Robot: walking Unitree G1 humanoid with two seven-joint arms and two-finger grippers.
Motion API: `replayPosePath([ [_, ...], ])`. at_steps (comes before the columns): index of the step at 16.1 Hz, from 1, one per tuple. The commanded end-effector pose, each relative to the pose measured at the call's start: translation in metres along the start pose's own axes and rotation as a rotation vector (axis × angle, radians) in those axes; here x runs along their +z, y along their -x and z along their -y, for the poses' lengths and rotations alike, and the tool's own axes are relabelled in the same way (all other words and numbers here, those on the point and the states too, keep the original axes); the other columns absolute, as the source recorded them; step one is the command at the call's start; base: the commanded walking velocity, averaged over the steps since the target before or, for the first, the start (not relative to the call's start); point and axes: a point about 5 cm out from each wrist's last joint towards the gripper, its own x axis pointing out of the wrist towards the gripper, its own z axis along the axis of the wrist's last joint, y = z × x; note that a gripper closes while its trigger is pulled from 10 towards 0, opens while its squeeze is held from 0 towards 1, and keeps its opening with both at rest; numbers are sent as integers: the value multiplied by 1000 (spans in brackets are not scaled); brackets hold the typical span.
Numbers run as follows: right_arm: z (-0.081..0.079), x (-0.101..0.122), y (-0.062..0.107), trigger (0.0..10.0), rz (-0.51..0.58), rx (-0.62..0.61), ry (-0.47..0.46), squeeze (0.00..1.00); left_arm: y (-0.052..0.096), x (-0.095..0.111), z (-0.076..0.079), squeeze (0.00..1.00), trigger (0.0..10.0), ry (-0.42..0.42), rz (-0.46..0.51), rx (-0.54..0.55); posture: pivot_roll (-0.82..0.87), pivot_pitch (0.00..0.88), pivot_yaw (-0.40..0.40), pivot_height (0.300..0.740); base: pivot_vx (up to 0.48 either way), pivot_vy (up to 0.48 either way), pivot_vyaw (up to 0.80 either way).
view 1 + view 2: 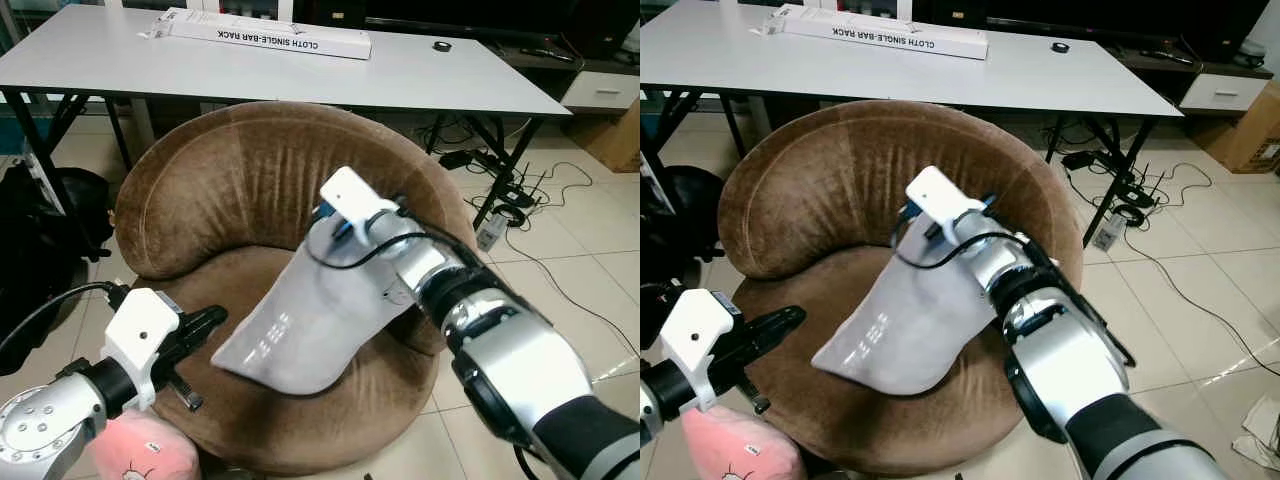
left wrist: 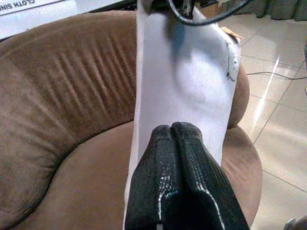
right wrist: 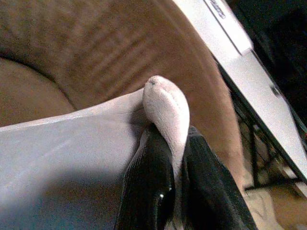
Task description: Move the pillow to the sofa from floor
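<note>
The left gripper [image 1: 205, 325] sits low at the left, over the front edge of the sofa [image 1: 200, 180], just beside the lower corner of the pillow [image 1: 300, 335]. The left wrist view shows its 2 black fingers pressed together with nothing between them.

The pillow is a flat grey cushion. It hangs over the seat of the round brown sofa, tilted, with its upper corner raised and its lower edge at or just above the seat; contact cannot be confirmed.

The right gripper [image 3: 165, 167] pinches that upper corner; the right wrist view shows a fold of fabric squeezed between the 2 fingers.

Handling judgement: the pillow appears light and soft. It drapes and sags from a single held point, so it is not fragile. The fabric looks smooth, so a corner pinch may slip; a grip deeper along the seam would probably be more secure.

Count: 1 grey pillow, 1 sofa, 1 pink plush item [image 1: 140, 455] on the floor at the lower left, 1 white table [image 1: 420, 75] behind the sofa, 1 long box [image 1: 265, 35] on it.
</note>
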Motion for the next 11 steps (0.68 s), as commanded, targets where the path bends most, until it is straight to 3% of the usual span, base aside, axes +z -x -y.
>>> replayPosePath([
  [1,13,-1,0,10000,-27,-48,8,0,3,7,1,0,10000,-19,10,-4,252,17,-122,740,0,0,0],
  [3,16,-4,0,10000,-44,-51,37,0,3,7,2,0,10000,-18,8,-6,257,28,-123,740,0,0,0],
  [5,18,-2,0,10000,-39,-49,-22,0,3,7,3,0,10000,-14,5,-9,256,31,-122,740,0,0,0],
  [6,19,1,0,10000,-30,-52,-49,745,3,7,4,0,10000,-12,2,-11,256,31,-123,740,0,0,0],
  [7,19,3,-1,10000,-24,-53,-78,1000,3,6,4,0,10000,-11,-1,-12,257,31,-123,740,0,0,0],
  [11,19,11,-1,10000,12,-48,-134,1000,2,5,2,0,10000,-13,-4,-3,257,31,-123,740,0,0,0],
])
